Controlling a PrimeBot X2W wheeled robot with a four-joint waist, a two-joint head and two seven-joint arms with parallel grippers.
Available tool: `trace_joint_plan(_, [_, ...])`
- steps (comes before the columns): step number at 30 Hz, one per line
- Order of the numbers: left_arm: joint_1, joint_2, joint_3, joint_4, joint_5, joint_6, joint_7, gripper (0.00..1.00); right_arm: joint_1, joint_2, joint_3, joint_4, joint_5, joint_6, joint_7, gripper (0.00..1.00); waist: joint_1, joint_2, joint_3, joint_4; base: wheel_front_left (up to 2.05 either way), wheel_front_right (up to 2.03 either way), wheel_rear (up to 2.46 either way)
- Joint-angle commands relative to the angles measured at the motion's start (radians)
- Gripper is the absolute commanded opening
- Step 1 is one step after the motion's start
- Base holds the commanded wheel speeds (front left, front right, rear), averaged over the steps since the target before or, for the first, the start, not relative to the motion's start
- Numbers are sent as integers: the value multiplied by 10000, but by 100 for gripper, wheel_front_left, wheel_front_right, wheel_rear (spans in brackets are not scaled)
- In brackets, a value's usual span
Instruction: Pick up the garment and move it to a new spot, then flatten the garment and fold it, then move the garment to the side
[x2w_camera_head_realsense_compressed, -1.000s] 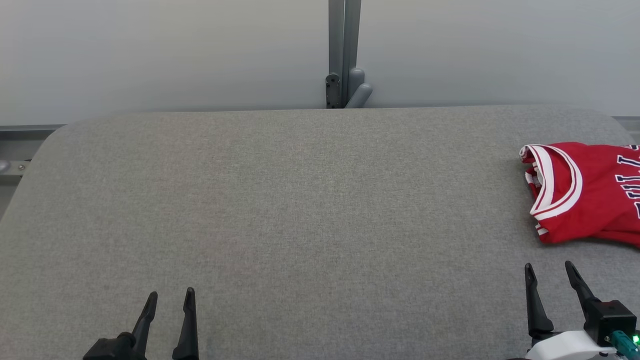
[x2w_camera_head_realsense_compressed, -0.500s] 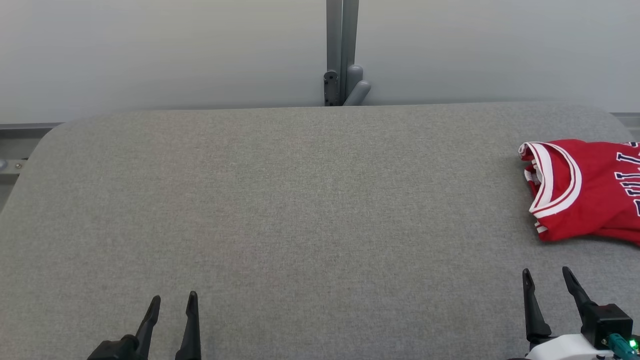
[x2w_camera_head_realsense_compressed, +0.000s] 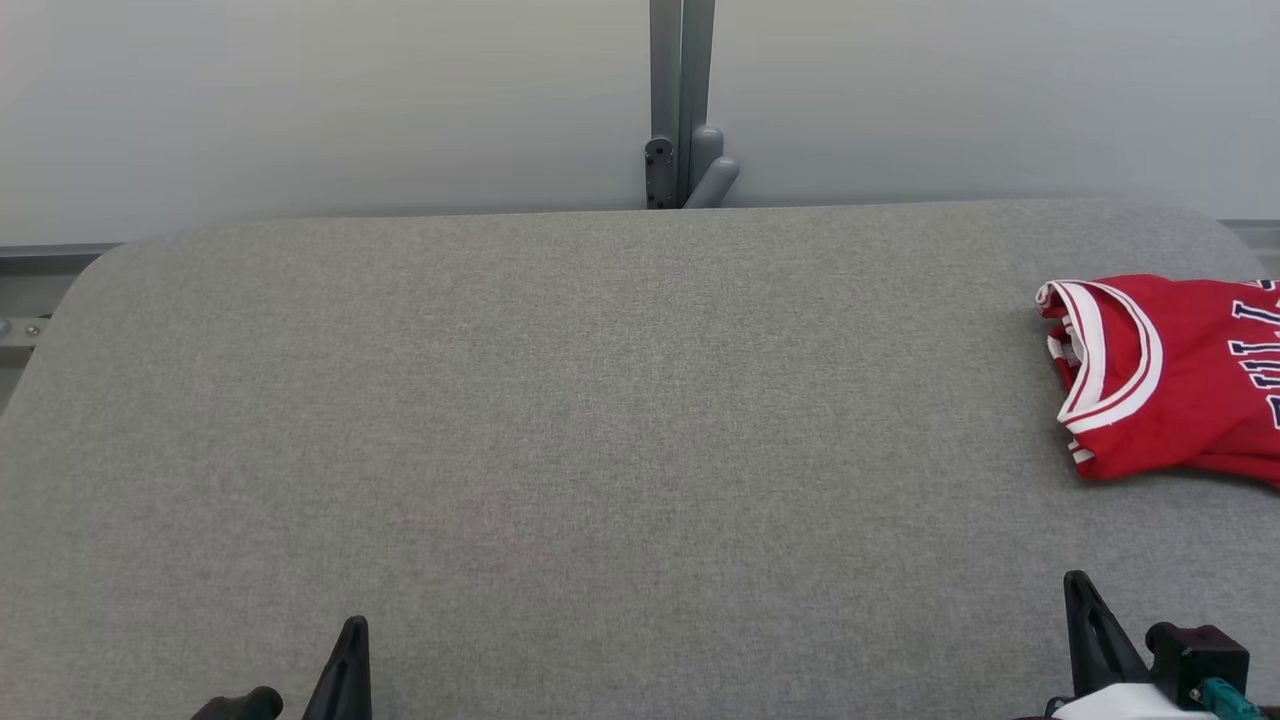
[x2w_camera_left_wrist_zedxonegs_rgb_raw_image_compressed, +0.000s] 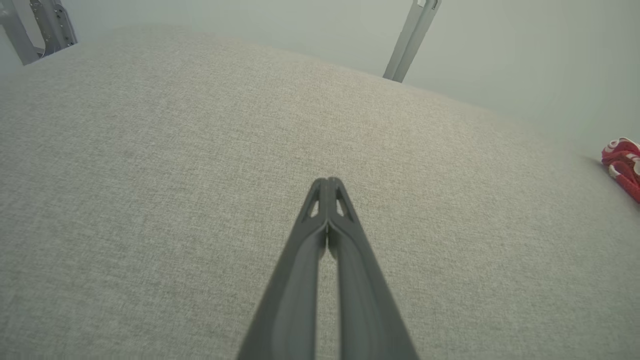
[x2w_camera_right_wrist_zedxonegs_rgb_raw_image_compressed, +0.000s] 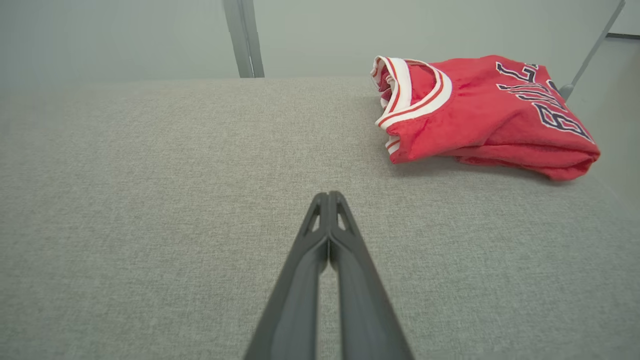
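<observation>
Head view, and there it is: the folded red basketball jersey (x2w_camera_head_realsense_compressed: 1170, 380), white-and-red striped trim, dark lettering, lying at the far right of the grey fabric-covered table (x2w_camera_head_realsense_compressed: 600, 400). The picture's right edge cuts off part of it. The neck opening faces the middle of the table, and the lettering runs off toward the right.

Over to the right wrist view: the jersey sits as a compact, layered bundle close to the table's right edge, flat on the cloth.

Now the right gripper (x2w_camera_right_wrist_zedxonegs_rgb_raw_image_compressed: 328, 195), two long dark fingers pressed together tip to tip, nothing between them. It points across bare grey fabric, the jersey ahead of it and off to its right, clearly apart from it. No contact.

The left gripper (x2w_camera_left_wrist_zedxonegs_rgb_raw_image_compressed: 327, 181) is the same story in its own wrist view: fingers squeezed flat against each other, empty, over open table. It is well apart from the jersey, which peeks in as a red scrap at that view's right edge.

Behind the table's far edge a grey metal post (x2w_camera_head_realsense_compressed: 680, 100) rises against a pale wall (x2w_camera_head_realsense_compressed: 300, 100).
</observation>
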Motion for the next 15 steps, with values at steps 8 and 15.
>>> trace_joint_plan(8, [-431,-26,266,-324,-1524,171,417,0,-540,-83,-7,-25,1948,-1,420,0,0,-10,44,-33,0,0,0])
trace_joint_plan(15, [-688,-46,427,-372,-2610,213,730,0,-792,-101,56,4,3329,-1,701,0,0,-11,83,-60,0,0,0])
